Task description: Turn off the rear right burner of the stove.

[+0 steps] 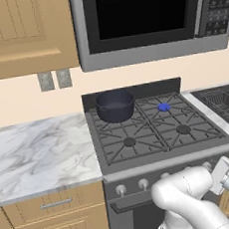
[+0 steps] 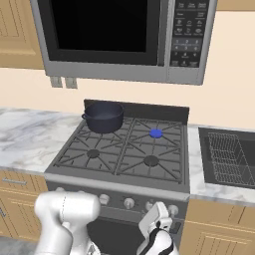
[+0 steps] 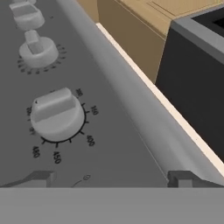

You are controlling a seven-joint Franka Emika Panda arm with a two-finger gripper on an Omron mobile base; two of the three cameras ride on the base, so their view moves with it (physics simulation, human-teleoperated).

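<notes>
On the stove (image 1: 158, 132), the rear right burner (image 1: 164, 107) shows its blue flame beside a pot (image 1: 115, 105). Our gripper (image 3: 109, 177), fingers (image 3: 41, 177) released, faces a numbered knob (image 3: 56, 114), free space around it.

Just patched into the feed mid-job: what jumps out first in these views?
The blue flame on the rear right burner of the stove stands out, beside a dark pot on the rear left burner. In the hand view, a large numbered knob on the front panel sits close ahead of the gripper, whose fingertips stand wide apart.
</notes>
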